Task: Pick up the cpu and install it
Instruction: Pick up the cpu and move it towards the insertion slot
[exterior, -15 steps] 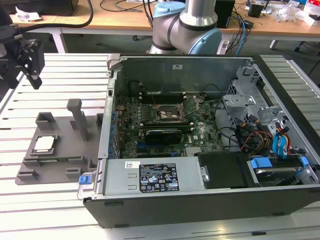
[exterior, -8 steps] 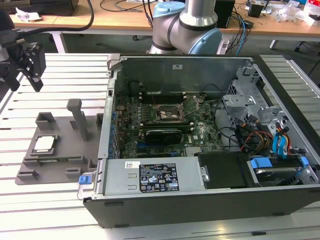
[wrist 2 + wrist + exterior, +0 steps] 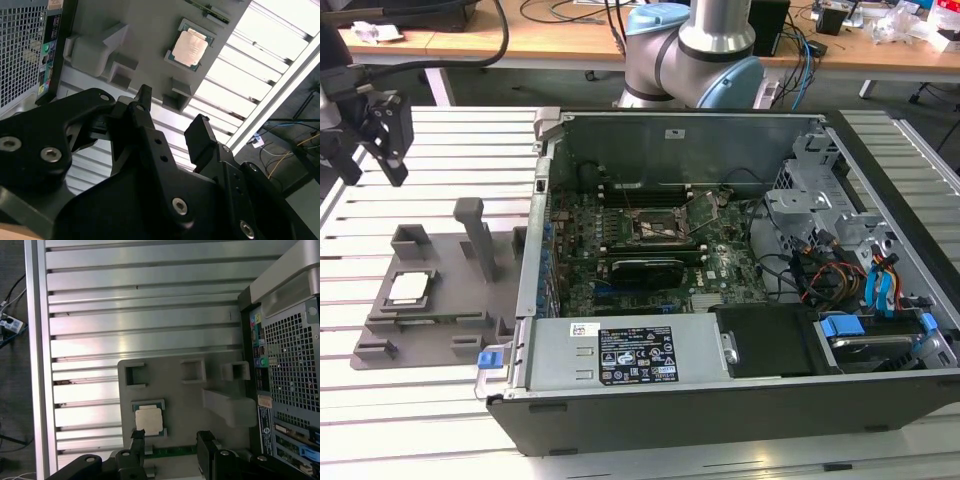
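You had the gripper (image 3: 372, 172) hanging at the exterior view's far left, its jaws spread and holding nothing. The cpu (image 3: 408, 287) lay flat in the grey holder tray (image 3: 440, 335), well apart from the gripper at about five o'clock. At the tray's three o'clock the open computer case (image 3: 720, 410) stood on the slatted metal table (image 3: 430, 420). A wooden desk (image 3: 550, 40) ran across at twelve o'clock.

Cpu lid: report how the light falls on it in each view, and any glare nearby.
Exterior view: the cpu is evenly lit, no glare. Second wrist view: warm pinkish sheen on it, table slats blown white. First wrist view: pale, flat light; streaky reflections on the slats.
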{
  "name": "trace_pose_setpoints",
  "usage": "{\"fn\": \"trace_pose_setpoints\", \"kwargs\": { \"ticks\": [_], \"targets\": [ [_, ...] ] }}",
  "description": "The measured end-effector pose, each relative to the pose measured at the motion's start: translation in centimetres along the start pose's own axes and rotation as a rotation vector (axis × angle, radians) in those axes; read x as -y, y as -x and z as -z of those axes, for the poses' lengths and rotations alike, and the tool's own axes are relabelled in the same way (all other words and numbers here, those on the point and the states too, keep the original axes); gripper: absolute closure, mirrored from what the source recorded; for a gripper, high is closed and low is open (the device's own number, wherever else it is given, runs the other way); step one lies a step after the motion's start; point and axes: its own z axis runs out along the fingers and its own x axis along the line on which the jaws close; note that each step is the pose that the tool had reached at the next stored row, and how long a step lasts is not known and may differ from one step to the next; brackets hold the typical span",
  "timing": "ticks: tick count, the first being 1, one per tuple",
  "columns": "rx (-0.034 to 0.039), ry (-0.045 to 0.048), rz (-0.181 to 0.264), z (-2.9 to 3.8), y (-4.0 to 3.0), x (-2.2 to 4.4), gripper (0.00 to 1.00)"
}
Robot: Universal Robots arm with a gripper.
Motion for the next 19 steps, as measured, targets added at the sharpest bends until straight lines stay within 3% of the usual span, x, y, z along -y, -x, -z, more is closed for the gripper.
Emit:
{"fn": "trace_pose_setpoints", "kwargs": {
  "ticks": [19],
  "targets": [
    [-0.0001,0.0000,0.000,-1.09,-0.02,0.05,0.46]
  ]
}}
